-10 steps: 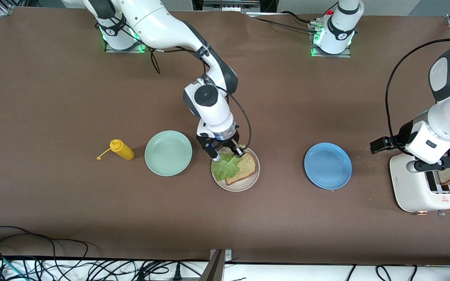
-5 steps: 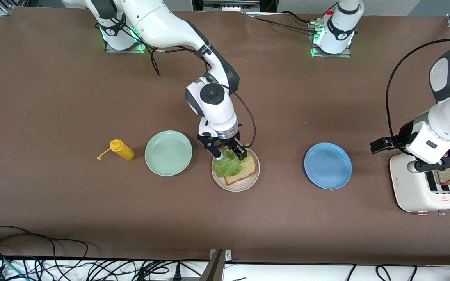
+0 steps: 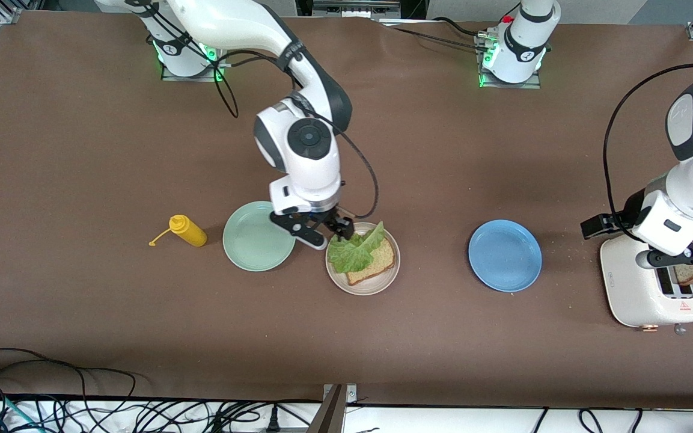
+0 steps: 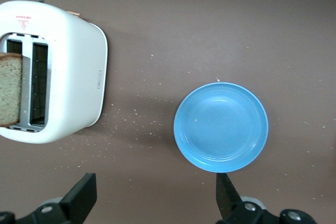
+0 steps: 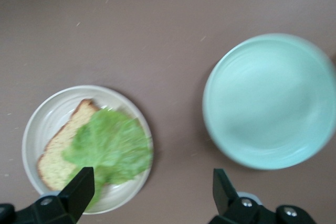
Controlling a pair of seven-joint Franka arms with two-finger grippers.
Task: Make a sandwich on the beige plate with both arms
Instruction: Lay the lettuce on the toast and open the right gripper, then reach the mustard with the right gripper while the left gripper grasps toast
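The right gripper's (image 3: 320,231) fingers (image 5: 79,190) stand wide and empty, over the gap between the green plate (image 3: 259,236) and the beige plate (image 3: 363,258). On the beige plate a lettuce leaf (image 3: 355,251) covers the ten o'clock part of a toast slice (image 3: 376,260). The left gripper's (image 3: 686,255) fingers (image 4: 84,196) are also wide and empty, over a white toaster (image 3: 650,288) with another toast slice (image 4: 10,88) in its slot. A blue plate (image 3: 505,255) and yellow bottle (image 3: 187,231) sit on the tabletop (image 3: 82,150).

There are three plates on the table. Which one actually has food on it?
The beige plate, in the middle: it holds a toast slice with lettuce. The mint-green plate and blue plate beside it are bare.
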